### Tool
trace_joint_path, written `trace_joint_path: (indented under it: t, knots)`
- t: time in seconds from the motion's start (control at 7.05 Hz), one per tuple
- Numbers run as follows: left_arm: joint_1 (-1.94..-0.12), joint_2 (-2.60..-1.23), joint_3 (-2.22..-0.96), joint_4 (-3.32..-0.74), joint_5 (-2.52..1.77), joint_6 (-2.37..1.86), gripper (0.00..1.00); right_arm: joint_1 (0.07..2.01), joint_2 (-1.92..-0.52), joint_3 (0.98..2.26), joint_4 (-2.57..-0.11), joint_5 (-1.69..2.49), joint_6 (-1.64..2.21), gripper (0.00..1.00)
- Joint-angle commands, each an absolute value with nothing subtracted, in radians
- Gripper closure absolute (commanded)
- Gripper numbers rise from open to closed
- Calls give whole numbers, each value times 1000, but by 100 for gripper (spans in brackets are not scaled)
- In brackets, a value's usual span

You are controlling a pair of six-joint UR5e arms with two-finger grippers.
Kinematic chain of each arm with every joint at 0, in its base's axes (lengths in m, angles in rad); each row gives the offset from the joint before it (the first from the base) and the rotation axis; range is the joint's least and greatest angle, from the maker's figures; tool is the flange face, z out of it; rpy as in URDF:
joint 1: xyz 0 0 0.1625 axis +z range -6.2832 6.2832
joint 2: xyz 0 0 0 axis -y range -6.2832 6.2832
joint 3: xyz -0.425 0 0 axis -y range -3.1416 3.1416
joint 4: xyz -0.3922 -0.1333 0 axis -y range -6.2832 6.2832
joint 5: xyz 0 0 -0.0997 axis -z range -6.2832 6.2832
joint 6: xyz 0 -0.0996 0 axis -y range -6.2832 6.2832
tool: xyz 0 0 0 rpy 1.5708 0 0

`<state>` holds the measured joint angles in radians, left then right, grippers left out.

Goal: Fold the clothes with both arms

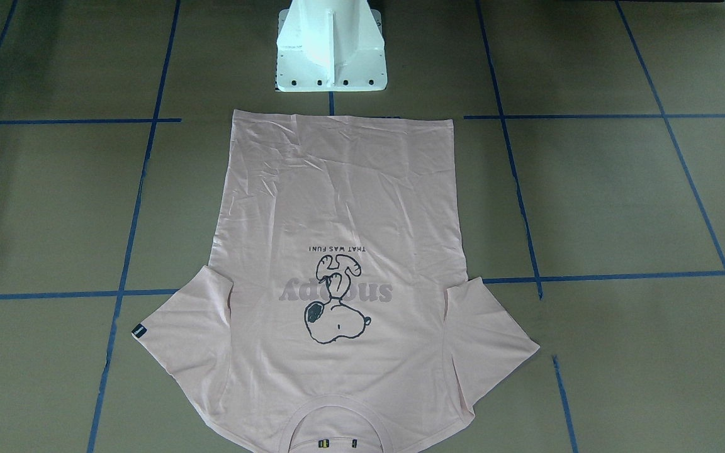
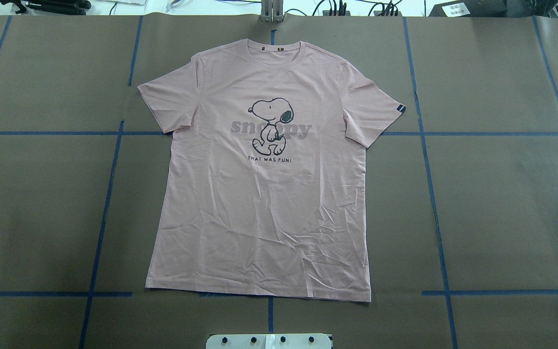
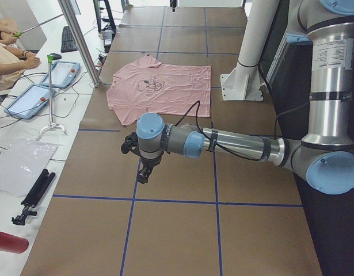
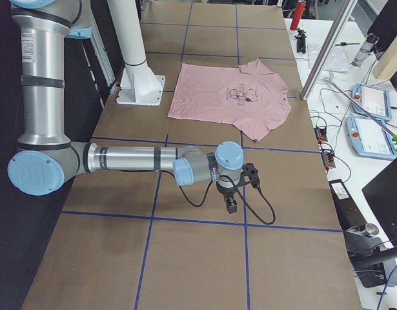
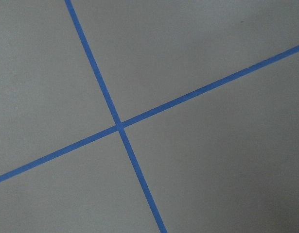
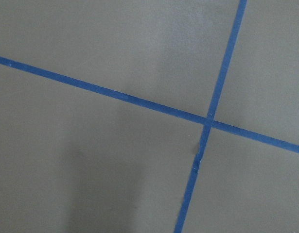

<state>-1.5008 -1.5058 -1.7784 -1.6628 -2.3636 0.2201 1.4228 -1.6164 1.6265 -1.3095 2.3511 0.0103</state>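
Now, shirt (image 2: 259, 203): flat, print up, centre of the overhead frame, collar at top (creases toward the hem).
Desk (image 2: 502, 203): brown, crossed by blue tape (image 5: 119, 126).
Left pincer (image 3: 143, 172): lower centre of the left side frame, above desk, well apart from shirt; holding nothing, cannot tell its opening.
Right pincer (image 4: 231, 205): mid-frame in the right side view, likewise apart; also empty, cannot tell its opening either.

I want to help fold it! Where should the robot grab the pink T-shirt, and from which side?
Probably by the sleeve edges. The pink T-shirt lies flat, print up, sleeves spread sideways, so the left arm can pinch the plain sleeve from its side and the right arm the tagged sleeve from its side.
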Motion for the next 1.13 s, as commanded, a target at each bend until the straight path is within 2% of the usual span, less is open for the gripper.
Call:
trace_joint_path:
  t: [0.0,0.28,0.57,0.71,0.99]
  knots:
    - [-1500,-1474,-1816,-1663,-2458,213,0,1251,-1551,1608,-1162,2364,291,0]
    - [-1500,-1453,-1827,-1667,-2476,219,0,1084,-1314,1518,-1060,2297,795,0]
    - [-1499,-1396,-1836,-1686,-2529,221,0,952,-1124,1374,-977,2070,1036,9]
    - [-1500,-1369,-1842,-1706,-2552,221,0,909,-1067,1315,-976,1975,1169,17]
    - [-1500,-1365,-1841,-1718,-2579,218,0,884,-1051,1277,-974,1879,1196,28]
